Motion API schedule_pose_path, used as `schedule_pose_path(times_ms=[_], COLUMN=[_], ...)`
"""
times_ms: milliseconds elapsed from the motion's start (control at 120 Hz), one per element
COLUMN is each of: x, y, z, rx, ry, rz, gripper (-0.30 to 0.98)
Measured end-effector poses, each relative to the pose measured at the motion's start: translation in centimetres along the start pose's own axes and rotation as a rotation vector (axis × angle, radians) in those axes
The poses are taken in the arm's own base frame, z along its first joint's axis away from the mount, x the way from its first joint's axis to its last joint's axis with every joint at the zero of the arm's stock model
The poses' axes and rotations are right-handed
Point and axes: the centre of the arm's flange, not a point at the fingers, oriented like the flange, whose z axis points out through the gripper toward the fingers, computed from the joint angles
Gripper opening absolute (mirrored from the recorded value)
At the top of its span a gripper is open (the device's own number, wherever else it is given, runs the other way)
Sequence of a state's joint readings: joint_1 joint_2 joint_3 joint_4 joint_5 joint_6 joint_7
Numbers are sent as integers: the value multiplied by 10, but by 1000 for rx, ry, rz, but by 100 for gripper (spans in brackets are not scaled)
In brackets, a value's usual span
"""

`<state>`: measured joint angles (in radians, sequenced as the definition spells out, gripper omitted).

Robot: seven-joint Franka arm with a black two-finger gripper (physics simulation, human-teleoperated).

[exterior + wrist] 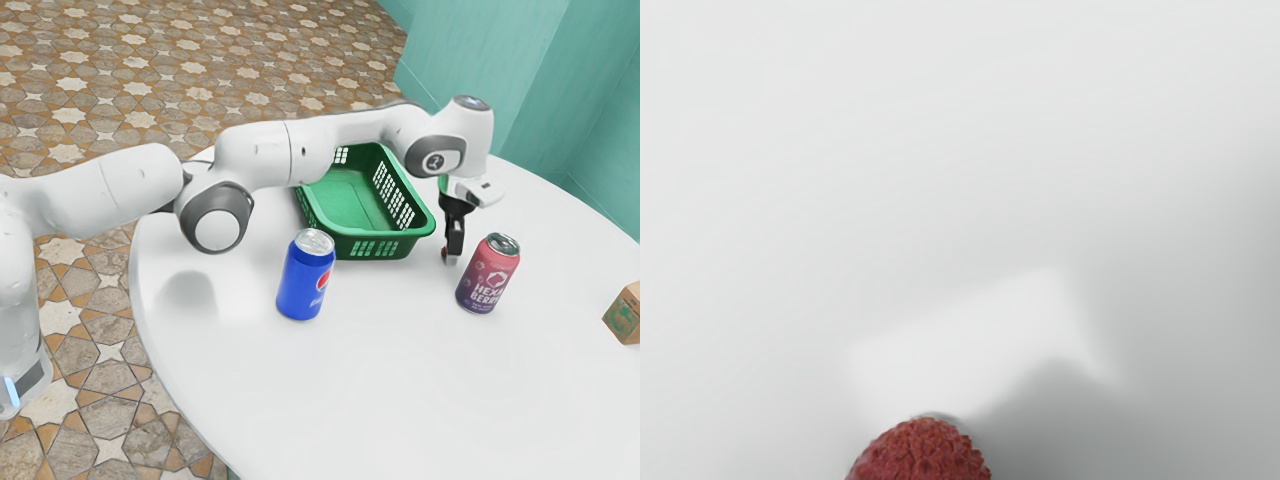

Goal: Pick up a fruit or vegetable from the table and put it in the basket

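Reaching in from the exterior view's left, the arm bends at left center, crosses the upper middle of the frame and turns down at upper right. The end effector points down, close to upright, with its tip low at the counter. Whether it is spread or pressed together, I cannot tell. The lychee is right at that tip, a bit of its red showing on the side toward the exterior view's left, and the wrist view gives its bumpy skin.

Room beside the tip is tight, with 2 neighbors near it. The basket, at upper center, has its nearest corner just to the left in the frame; the arm passes in front of its far part. The pink can stands just to the right. The blue can is at center, in front of the basket. The box sits at the right edge, well apart. The counter's white top spreads wide through the lower middle.
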<state>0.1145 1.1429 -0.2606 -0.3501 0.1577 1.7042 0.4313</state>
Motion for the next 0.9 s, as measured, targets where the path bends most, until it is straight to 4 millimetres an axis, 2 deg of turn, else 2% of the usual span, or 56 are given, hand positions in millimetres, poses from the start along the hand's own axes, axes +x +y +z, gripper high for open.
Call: schedule_pose_path(times_ms=[400,900], x=[2,0], y=[-1,-9], z=[10,10], rx=[4,32], ry=[16,30], rz=[10,18], gripper=[69,69])
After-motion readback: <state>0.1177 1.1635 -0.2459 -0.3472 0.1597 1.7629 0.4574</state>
